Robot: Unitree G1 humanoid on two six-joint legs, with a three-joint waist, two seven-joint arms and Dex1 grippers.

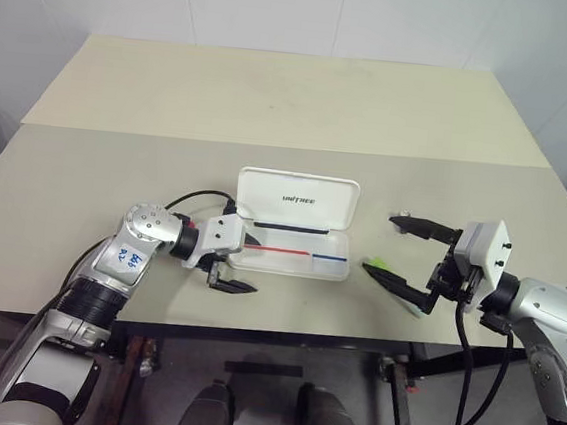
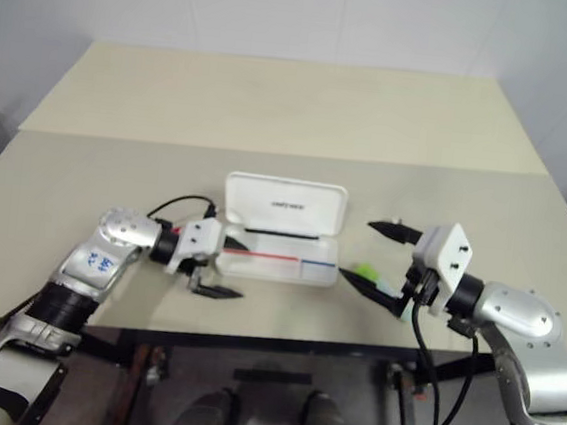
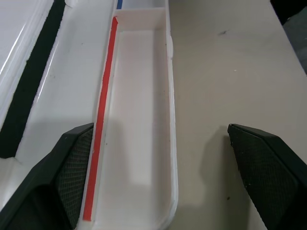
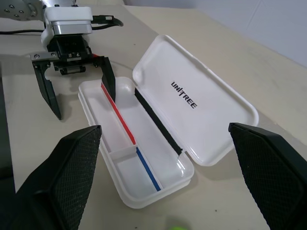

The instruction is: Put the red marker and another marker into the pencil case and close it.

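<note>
The pencil case (image 1: 293,224) lies open in the middle of the table (image 1: 274,101), its lid (image 1: 298,200) folded back behind the tray. The left gripper (image 1: 229,258) stands at the left end of the case, one finger inside the tray and the other in front of it. The right gripper (image 1: 401,249) hangs to the right of the case, apart from it. Another marker (image 2: 366,275) lies on the table between the case and the right gripper.

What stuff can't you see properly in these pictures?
- Green marker: in the head views it is mostly hidden behind the right pincer; in the right wrist view the picture's edge cuts it off.
- Black strip in the pencil case: can't tell whether it's a marker; no cap colour shows.
- Pencil case: in the left wrist view the edges cut it off.
</note>
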